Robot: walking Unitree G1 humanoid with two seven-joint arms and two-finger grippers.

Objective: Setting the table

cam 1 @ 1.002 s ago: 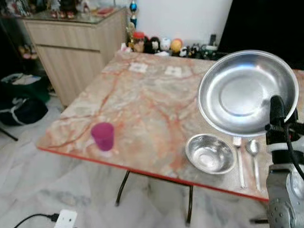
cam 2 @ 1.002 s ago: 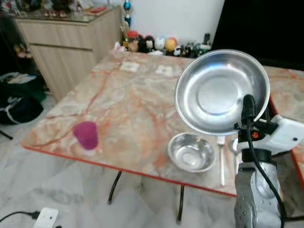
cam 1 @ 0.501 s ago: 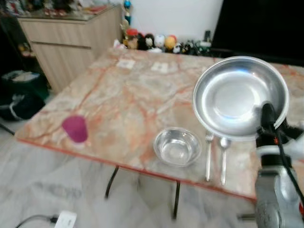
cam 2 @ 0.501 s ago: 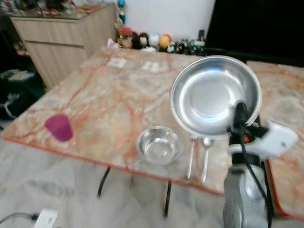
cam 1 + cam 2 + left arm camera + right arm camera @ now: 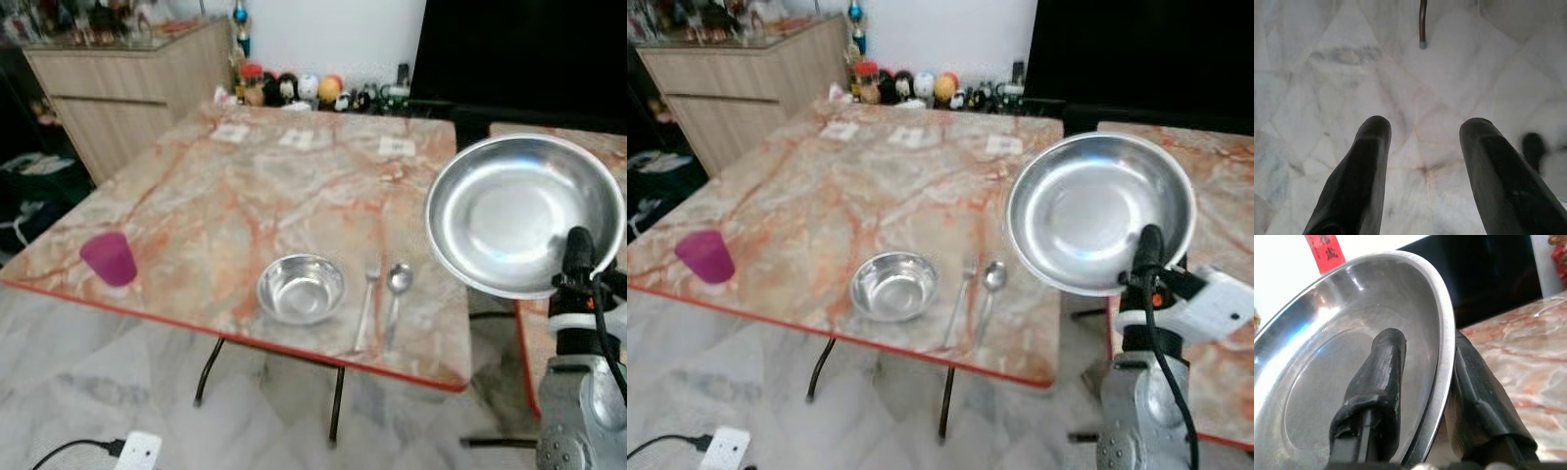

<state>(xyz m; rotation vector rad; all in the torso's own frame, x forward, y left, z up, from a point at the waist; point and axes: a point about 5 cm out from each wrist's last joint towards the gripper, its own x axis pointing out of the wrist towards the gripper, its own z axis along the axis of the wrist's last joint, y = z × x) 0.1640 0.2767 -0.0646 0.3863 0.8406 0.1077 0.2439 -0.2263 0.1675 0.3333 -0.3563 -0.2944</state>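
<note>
Marble-patterned table [image 5: 245,196] with a red edge stands on pale stone floor [image 5: 88,392]; a wooden cabinet [image 5: 127,88] at far left, small figurines [image 5: 294,88] along the far wall; near edge of the table carries a steel bowl [image 5: 301,288], with a fork [image 5: 365,299] and spoon [image 5: 395,294] just right of it, lying side by side; a magenta cup [image 5: 108,258] sits well apart at the near left corner; right gripper [image 5: 1425,377] clamps the rim of a steel plate [image 5: 524,213], one finger inside, one behind, plate tilted up in the air right of the table, beyond its right edge; left gripper [image 5: 1422,147] hangs over floor, fingers spread apart, nothing between them.
</note>
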